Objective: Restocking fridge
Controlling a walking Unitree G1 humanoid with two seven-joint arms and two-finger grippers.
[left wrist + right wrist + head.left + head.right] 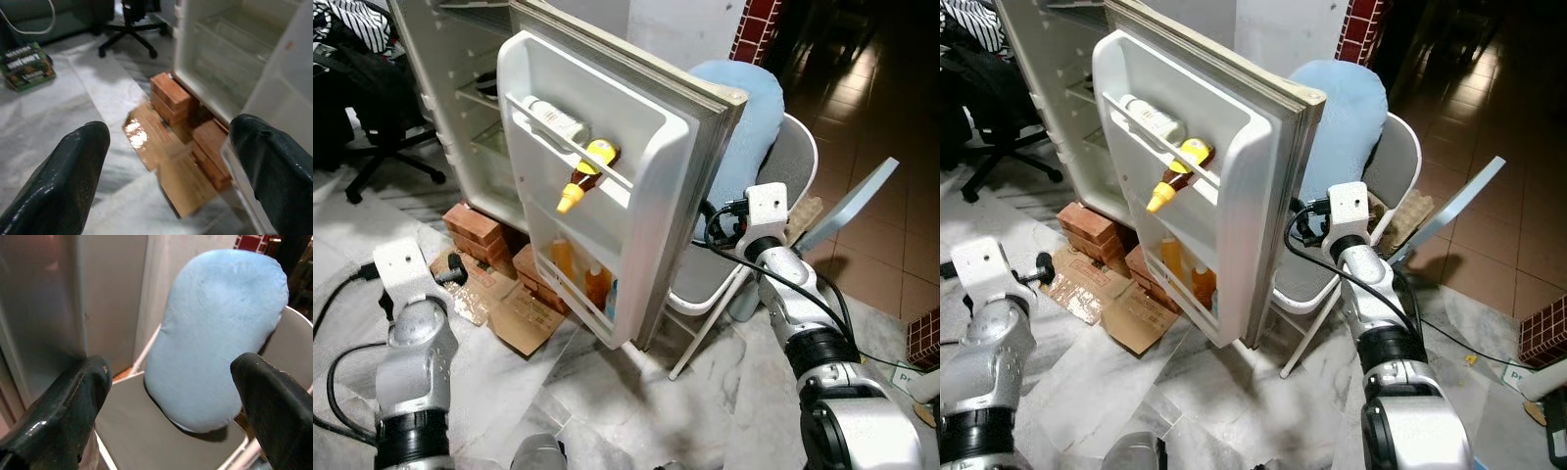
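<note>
- The right gripper's (pixel 168 396) two black fingers (pixel 63 406) stand wide apart and hold nothing; through the gap between them the right wrist view shows a pale blue cushion (pixel 220 338) leaning on the grey seat of a white-framed folding chair (pixel 132 431).
- The left gripper (pixel 171 171) is likewise spread wide and empty, looking toward the red bricks (pixel 168 95) and flattened brown cardboard (pixel 166 156) under the fridge.
- The white fridge door (pixel 607 186) hangs open, its shelved inner face toward the robot. Its long axis runs top to bottom, tilted in the head views.
- The grey outer face of the door lies just beside the right gripper's one finger in the right wrist view; whether they touch cannot be told.
- The right arm is the nearer to the door's free edge; the left stays low by the floor, on the inner, shelved side.
- On the upper door shelf lie a white bottle (pixel 553 119) and an amber squeeze bottle with a yellow cap (pixel 585 174), tipped neck-down over the rail; orange bottles (pixel 579 274) stand in the lowest shelf.
- Neither gripper carries stock, so my guess is that the door itself is the next concern.
</note>
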